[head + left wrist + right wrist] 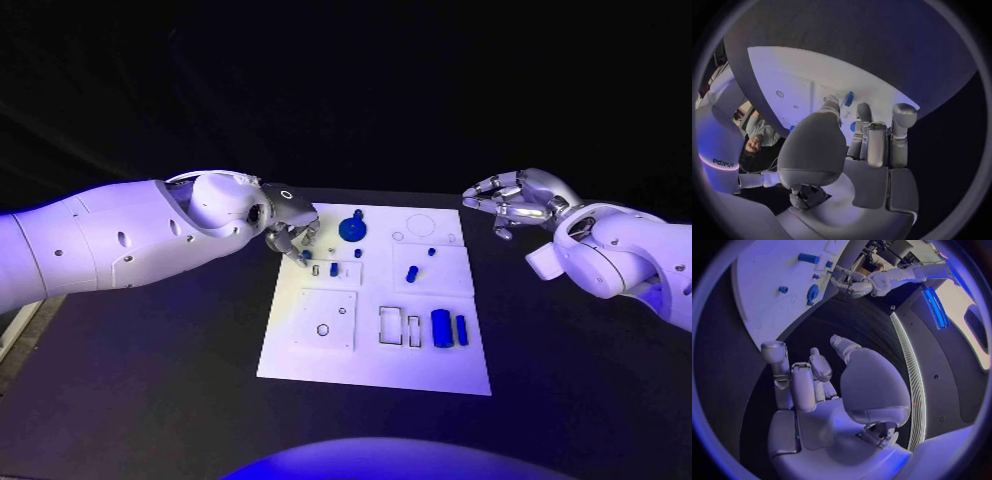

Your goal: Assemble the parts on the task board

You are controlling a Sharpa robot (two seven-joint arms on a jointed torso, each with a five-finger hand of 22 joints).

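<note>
Parts [333, 268] sit just under my left robot hand [293, 228], at the far-left corner of the task board [378, 375]; whether its curled fingertips pinch one, I cannot tell. Right robot hand [515, 198] hangs released, well apart.

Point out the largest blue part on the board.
The round blue part near the task board's far edge, just right of the left hand. It is wide and disc-like; the other parts are slim pegs or small bits.

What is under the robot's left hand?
The left hand hovers over the white board's far left corner, where small blue pieces lie. Whether its fingertips pinch one cannot be seen; the fingers cover that spot.
</note>
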